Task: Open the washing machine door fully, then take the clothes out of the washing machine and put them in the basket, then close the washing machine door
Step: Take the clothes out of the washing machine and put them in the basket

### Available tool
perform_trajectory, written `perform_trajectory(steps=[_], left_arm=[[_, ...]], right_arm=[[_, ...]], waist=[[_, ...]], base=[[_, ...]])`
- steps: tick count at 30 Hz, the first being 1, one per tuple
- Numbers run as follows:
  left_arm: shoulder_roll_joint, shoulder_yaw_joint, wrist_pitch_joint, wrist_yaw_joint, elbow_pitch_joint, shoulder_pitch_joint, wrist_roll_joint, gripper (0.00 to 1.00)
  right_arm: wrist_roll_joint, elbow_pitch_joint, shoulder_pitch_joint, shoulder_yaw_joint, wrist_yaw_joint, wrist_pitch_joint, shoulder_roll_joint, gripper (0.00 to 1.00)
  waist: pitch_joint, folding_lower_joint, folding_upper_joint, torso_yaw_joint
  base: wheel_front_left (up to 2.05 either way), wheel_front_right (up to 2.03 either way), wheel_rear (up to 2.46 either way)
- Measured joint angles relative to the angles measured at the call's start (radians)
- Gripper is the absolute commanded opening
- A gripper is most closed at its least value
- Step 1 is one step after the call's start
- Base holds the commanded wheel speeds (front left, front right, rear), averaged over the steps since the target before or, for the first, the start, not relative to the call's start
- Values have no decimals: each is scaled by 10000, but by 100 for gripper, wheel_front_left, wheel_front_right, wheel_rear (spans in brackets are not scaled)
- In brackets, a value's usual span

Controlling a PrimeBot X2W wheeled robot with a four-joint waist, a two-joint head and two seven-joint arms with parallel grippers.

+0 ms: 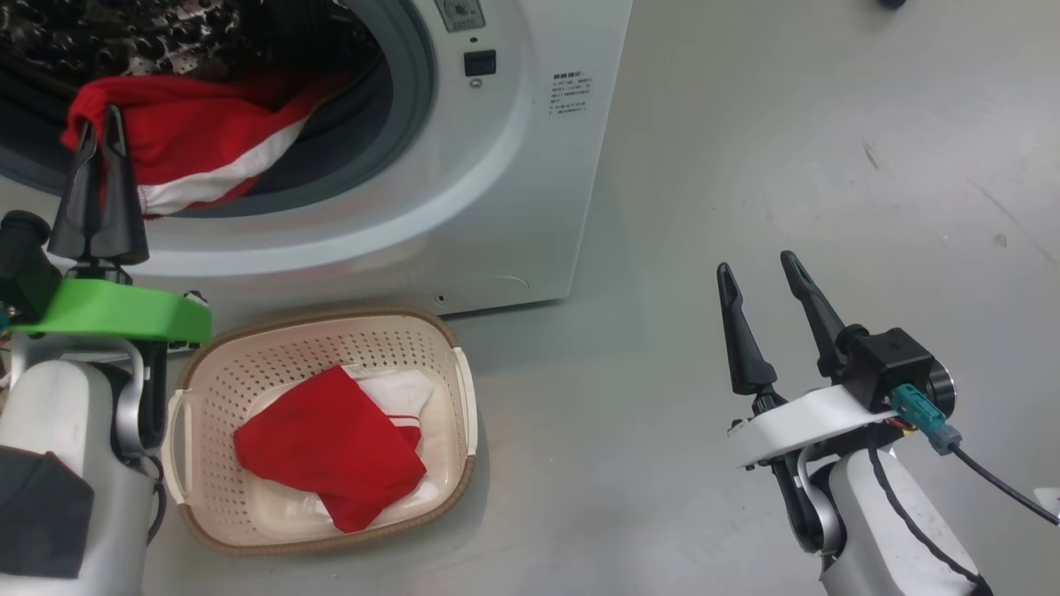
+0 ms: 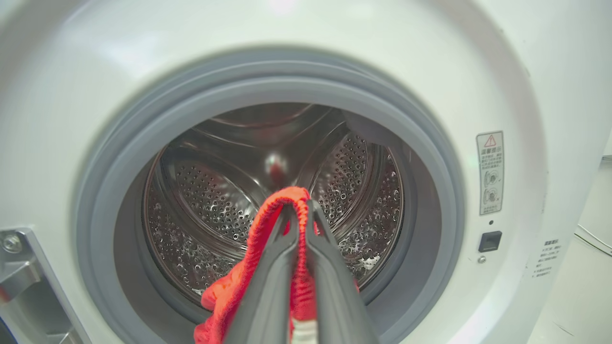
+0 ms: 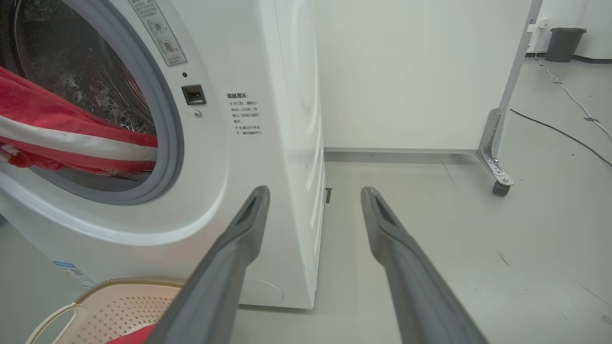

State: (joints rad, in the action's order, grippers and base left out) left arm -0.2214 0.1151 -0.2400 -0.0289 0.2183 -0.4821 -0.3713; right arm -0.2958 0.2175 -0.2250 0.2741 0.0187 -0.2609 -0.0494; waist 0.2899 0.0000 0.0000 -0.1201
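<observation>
- Red fabric with a white band: garment (image 1: pixel 190 145), draped out over the lower lip of the drum mouth. The rest of it lies inside the opening, and one bunched end is raised at the left side.
- Left gripper (image 1: pixel 99 120): the two dark fingers are pressed together on that raised fold. In the left wrist view the red cloth loops over the fingertips and trails down on the left side of the fingers. The gripper sits in front of the opening, above the basket's left end.
- Washing machine (image 1: pixel 513 165): white front-loader with its mouth uncovered. It has small black printed text and a dark latch slot to the right of the opening.
- Gasket (image 2: pixel 267 86): a grey rubber ring around the mouth.
- Drum (image 2: pixel 215 200): shiny perforated steel behind the held fold.
- Basket (image 1: pixel 331 319): cream perforated plastic with a brown rim and white side handles. It stands on the floor just in front of the machine, below the mouth.
- Second red cloth (image 1: pixel 331 447): lies crumpled in the basket on top of something white.
- Right gripper (image 1: pixel 756 261): fingers spread wide with nothing between them. It is held over bare floor, well to the right of the machine and basket.
- Floor (image 1: pixel 828 124): pale grey, smooth and lightly scuffed.
- Wheeled metal post (image 3: pixel 495 157): stands beyond the machine's side, beside a white wall.
</observation>
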Motion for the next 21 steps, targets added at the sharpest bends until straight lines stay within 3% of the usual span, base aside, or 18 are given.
perform_trajectory(steps=[21], left_arm=[[119, 121, -77, -370, -2844, 1217, 477, 0]], right_arm=[[142, 203, 1145, -366, -176, 2, 8, 100]], waist=[[-1950, 0, 0, 511]], base=[[0, 0, 0]])
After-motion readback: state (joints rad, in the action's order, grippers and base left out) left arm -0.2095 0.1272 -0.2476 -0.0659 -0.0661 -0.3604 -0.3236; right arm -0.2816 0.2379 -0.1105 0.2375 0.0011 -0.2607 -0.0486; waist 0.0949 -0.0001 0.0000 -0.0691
